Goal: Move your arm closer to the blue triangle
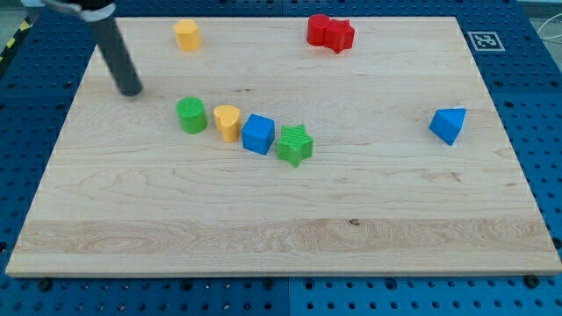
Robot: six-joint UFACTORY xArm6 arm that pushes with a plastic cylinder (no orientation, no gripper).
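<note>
The blue triangle [449, 125] lies near the view's right edge of the wooden board [281, 237]. My tip [132, 90] rests on the board at the view's upper left, far to the left of the blue triangle. The rod slants up toward the view's top left corner. The nearest block to my tip is the green cylinder [191, 115], to its lower right.
A row runs rightward from the green cylinder: a yellow heart [227, 122], a blue cube [258, 134], a green star [296, 145]. A yellow block [187, 35] sits at the top left. Two red blocks [330, 32] sit together at the top middle.
</note>
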